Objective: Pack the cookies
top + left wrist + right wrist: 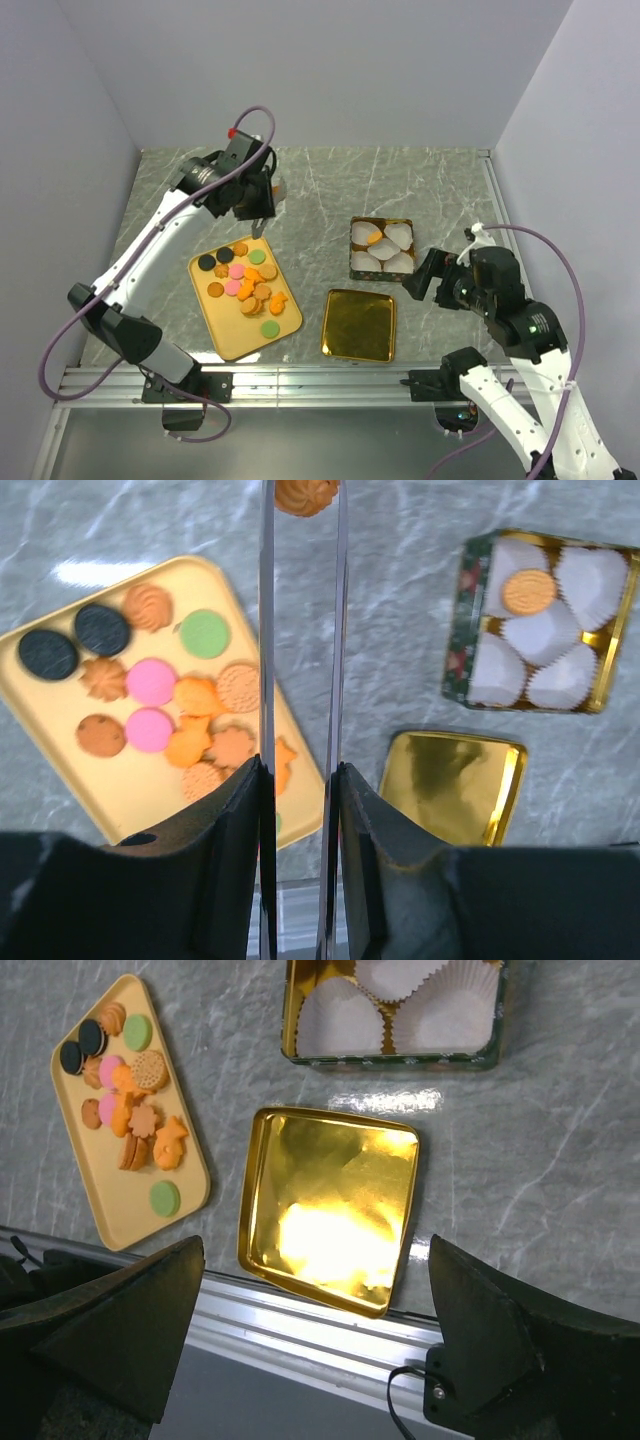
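the left gripper (303, 540) is pinching one orange cookie (305, 495) up in the air past the tray's (130, 800) far edge, probably to go in the tin (455, 640), while one other cookie is already in the tin, the rest are lying on the tray and the right gripper (318, 1300) is hanging wide open.

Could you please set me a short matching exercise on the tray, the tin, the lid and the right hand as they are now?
1. tray
2. tin
3. lid
4. right hand

a. open, holding nothing
b. lined with white paper cups
c. empty, gold inside facing up
d. covered with loose cookies

Pairs: 1-d, 2-b, 3-c, 4-a.
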Controlling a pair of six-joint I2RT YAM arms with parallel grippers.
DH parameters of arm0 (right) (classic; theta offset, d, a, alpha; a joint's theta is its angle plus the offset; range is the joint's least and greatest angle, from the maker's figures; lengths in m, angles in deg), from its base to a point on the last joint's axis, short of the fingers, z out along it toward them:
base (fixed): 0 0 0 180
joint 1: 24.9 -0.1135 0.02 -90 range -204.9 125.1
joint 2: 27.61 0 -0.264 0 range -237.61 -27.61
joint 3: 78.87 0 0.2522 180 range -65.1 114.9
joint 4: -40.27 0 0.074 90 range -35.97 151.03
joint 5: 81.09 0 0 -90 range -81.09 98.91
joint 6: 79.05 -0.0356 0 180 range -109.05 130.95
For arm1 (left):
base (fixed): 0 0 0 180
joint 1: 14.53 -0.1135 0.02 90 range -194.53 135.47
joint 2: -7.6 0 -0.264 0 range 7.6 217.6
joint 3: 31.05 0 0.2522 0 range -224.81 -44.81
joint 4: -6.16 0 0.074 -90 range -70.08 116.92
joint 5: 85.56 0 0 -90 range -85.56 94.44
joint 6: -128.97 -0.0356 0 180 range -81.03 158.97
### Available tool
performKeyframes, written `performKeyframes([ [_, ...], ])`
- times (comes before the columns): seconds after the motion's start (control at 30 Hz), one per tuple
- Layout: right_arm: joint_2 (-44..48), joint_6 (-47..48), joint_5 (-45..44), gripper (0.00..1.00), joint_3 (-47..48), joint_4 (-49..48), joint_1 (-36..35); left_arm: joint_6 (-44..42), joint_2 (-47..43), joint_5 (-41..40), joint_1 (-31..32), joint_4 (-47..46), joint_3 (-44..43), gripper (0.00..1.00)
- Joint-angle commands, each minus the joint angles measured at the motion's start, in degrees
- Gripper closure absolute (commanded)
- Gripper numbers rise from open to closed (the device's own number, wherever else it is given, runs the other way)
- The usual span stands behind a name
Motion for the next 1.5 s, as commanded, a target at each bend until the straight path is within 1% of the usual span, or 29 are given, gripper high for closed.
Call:
performKeyframes([
  [0.0,2.7,-0.6,-3.7,0.0,3.1,2.6,-0.3,-2.2,1.8,1.8,2.8,-3.4,-5.8,0.75],
  [0.1,5.0,0.1,-5.3,0.0,2.8,3.6,-0.3,-2.6,4.7,2.2,4.5,-4.4,-8.5,0.76],
  [0.2,7.9,-1.2,-6.8,0.0,3.1,3.8,-0.3,-2.8,7.4,3.5,5.3,-5.8,-10.8,0.76],
  [0.33,13.7,-6.3,-12.9,0.0,4.7,3.9,-0.3,-3.4,11.2,6.2,6.4,-8.3,-14.0,0.76],
  [0.4,15.3,-7.6,-14.2,0.0,5.7,4.4,-0.3,-3.6,12.4,8.1,7.1,-9.4,-14.7,0.76],
  [0.6,17.3,-9.1,-14.1,0.0,7.7,5.8,-0.3,-4.1,18.7,10.7,9.1,-10.3,-20.8,0.77],
  [0.67,18.1,-10.4,-13.9,0.0,8.0,5.8,-0.4,-4.2,20.4,10.8,9.4,-11.1,-21.5,0.77],
  [0.83,22.4,-12.7,-13.1,0.0,7.8,5.8,-0.3,-4.1,23.1,15.0,10.3,-14.3,-21.5,0.76],
  [1.1,26.1,-9.1,-17.7,0.0,9.0,8.0,-0.2,-4.3,29.2,16.9,12.8,-17.3,-23.8,0.77],
  [1.33,25.9,-7.2,-20.1,0.0,9.5,10.3,-0.4,-3.4,33.6,17.5,14.3,-17.7,-25.7,0.78],
  [1.47,26.1,-6.7,-20.7,0.0,8.8,10.0,-0.4,-3.4,34.5,17.2,15.2,-17.9,-25.2,0.78],
])
